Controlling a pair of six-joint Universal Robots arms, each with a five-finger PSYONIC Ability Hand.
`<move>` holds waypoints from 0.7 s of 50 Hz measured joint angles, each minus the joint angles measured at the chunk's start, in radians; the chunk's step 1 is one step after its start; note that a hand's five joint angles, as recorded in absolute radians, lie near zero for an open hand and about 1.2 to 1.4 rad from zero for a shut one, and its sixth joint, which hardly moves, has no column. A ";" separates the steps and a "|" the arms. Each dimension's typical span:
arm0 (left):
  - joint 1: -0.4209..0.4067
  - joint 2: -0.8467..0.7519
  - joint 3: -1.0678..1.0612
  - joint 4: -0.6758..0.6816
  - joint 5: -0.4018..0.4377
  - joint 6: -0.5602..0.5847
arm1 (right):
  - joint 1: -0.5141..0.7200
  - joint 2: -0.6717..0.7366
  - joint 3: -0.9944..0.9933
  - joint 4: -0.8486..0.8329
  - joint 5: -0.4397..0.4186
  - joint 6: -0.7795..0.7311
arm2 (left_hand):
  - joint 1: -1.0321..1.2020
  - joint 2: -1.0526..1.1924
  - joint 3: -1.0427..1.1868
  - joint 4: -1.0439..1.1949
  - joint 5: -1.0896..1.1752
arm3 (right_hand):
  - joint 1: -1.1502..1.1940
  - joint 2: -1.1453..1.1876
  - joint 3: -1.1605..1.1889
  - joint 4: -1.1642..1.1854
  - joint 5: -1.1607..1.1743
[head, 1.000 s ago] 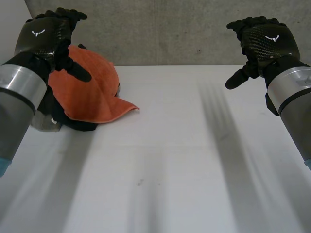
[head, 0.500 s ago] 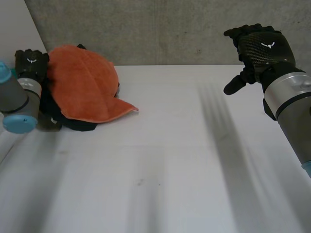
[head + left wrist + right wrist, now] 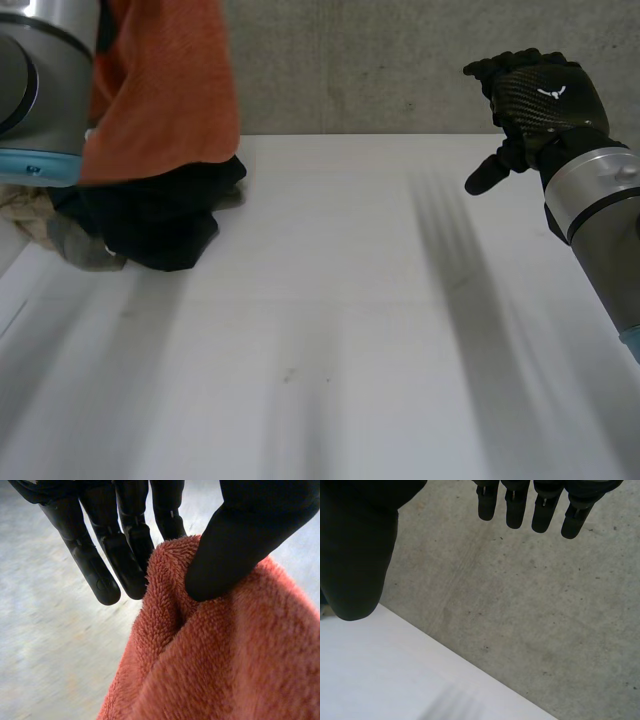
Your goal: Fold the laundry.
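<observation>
**Left hand.** The left hand [image 3: 245,540] is closed in a pinch on the orange terry towel [image 3: 225,655]. The thumb presses a fold of the towel's edge against the sides of the fingers [image 3: 130,560], whose tips extend past the fold and carry nothing. In the head view the towel [image 3: 165,90] hangs below the left arm [image 3: 40,90], held high, and its lower edge lies at or just above the black garment [image 3: 160,220]. Whether the two touch cannot be determined. Holding by one edge appears intended to let the towel drape free of the pile for spreading.

**Laundry pile.** Below the left hand, the black garment lies bunched on the white table [image 3: 350,380]. A grey and beige cloth [image 3: 45,225] lies beside it on the side away from the right hand. The pile lies close to the table's rear edge, where the concrete wall [image 3: 380,60] begins.

**Open room.** From the pile to the right hand, the table surface is bare. This area is judged sufficient for laying the towel flat.

**Right hand.** The right hand [image 3: 540,95] hovers above the rear of the table, well apart from the towel. Its fingers are relaxed, the thumb is spread to the side, and it holds nothing. It is judged ready to take a second towel edge.
</observation>
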 measured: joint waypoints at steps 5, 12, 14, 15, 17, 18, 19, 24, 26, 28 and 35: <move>-0.117 0.015 -0.011 -0.008 0.021 -0.109 | -0.018 -0.014 -0.002 -0.002 0.001 0.001 | 0.000 0.000 0.000 0.000 0.000 | 0.000 0.000 0.000 0.000 0.000; -0.261 -0.138 -0.061 -0.071 0.025 -0.141 | -0.095 -0.035 -0.006 -0.003 -0.001 0.003 | 0.000 0.000 0.000 0.000 0.000 | 0.000 0.000 0.000 0.000 0.000; -0.293 -0.206 -0.071 -0.109 0.023 -0.138 | -0.117 -0.036 -0.008 -0.002 -0.001 0.002 | 0.000 0.000 0.000 0.000 0.000 | 0.000 0.000 0.000 0.000 0.000; -0.301 -0.226 -0.073 -0.122 0.022 -0.137 | -0.122 -0.036 -0.008 -0.002 -0.001 0.002 | 0.000 0.000 0.000 0.000 0.000 | 0.000 0.000 0.000 0.000 0.000; -0.325 -0.294 -0.075 -0.170 0.022 -0.133 | -0.137 -0.034 -0.010 0.001 -0.002 0.001 | -0.007 -0.018 -0.013 -0.014 -0.007 | 0.000 0.000 0.000 0.000 0.000; -0.336 -0.327 -0.074 -0.197 0.022 -0.131 | -0.146 -0.030 -0.011 0.004 -0.002 0.001 | -0.139 -0.186 -0.184 -0.190 -0.144 | 0.000 0.000 0.000 0.000 0.000; -0.346 -0.353 -0.074 -0.222 0.022 -0.129 | -0.151 -0.026 -0.011 0.007 -0.002 0.000 | -0.279 -0.340 -0.316 -0.326 -0.271 | 0.000 0.000 0.000 0.000 0.000; -0.383 -0.411 -0.074 -0.318 0.022 -0.124 | -0.163 0.030 -0.017 0.054 -0.003 -0.018 | -0.682 -0.751 -0.743 -0.764 -0.708 | 0.000 0.000 0.000 0.000 0.000; -0.385 -0.391 -0.080 -0.336 0.022 -0.123 | -0.162 0.059 -0.021 0.092 -0.009 -0.038 | -0.738 -0.827 -0.823 -0.847 -0.792 | 0.000 0.000 0.000 0.000 0.000; -0.376 -0.348 -0.095 -0.347 0.021 -0.120 | -0.158 0.084 -0.027 0.138 -0.020 -0.062 | -0.774 -0.868 -0.866 -0.883 -0.832 | 0.000 0.000 0.000 0.000 0.000; -0.316 -0.211 -0.167 -0.350 0.022 -0.062 | -0.150 0.126 -0.029 0.289 -0.083 -0.117 | -0.781 -0.876 -0.872 -0.888 -0.839 | 0.000 0.000 0.000 0.000 0.000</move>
